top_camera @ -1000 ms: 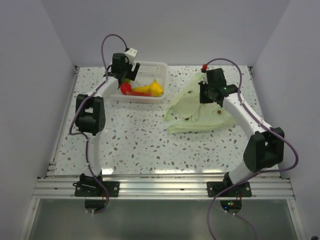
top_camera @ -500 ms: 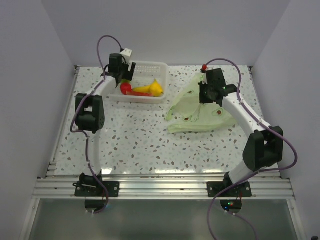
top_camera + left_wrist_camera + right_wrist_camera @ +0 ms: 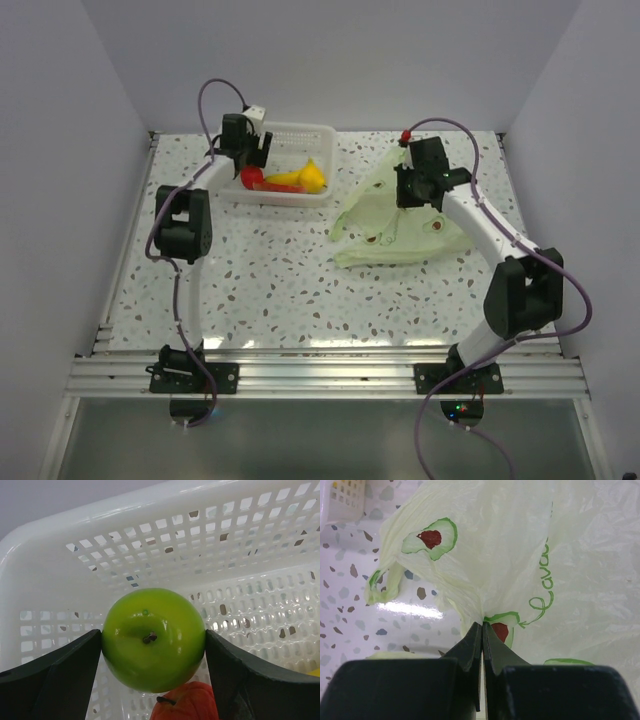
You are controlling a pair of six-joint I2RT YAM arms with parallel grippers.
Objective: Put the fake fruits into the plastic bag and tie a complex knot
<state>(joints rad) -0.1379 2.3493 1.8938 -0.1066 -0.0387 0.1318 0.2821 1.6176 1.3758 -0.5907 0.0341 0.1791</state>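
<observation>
A glossy green apple (image 3: 153, 639), stem dimple showing, sits mid-frame in the left wrist view, the left gripper (image 3: 153, 645) closing around it, a small red fruit (image 3: 184, 706) just below. A yellow banana, a yellow pear and a red-orange piece (image 3: 285, 188) lie upper left in the top view. The pale green, avocado-printed plastic bag (image 3: 390, 225) lies crumpled right of centre, one fold pinched by the right gripper (image 3: 482, 630).

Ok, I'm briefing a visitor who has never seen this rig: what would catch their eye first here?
The glossy green apple, filling the left wrist view, between the closing left fingers with the white basket behind it. Next, the pale green plastic bag with avocado prints on the right of the table, a fold pinched by the shut right fingers.
</observation>
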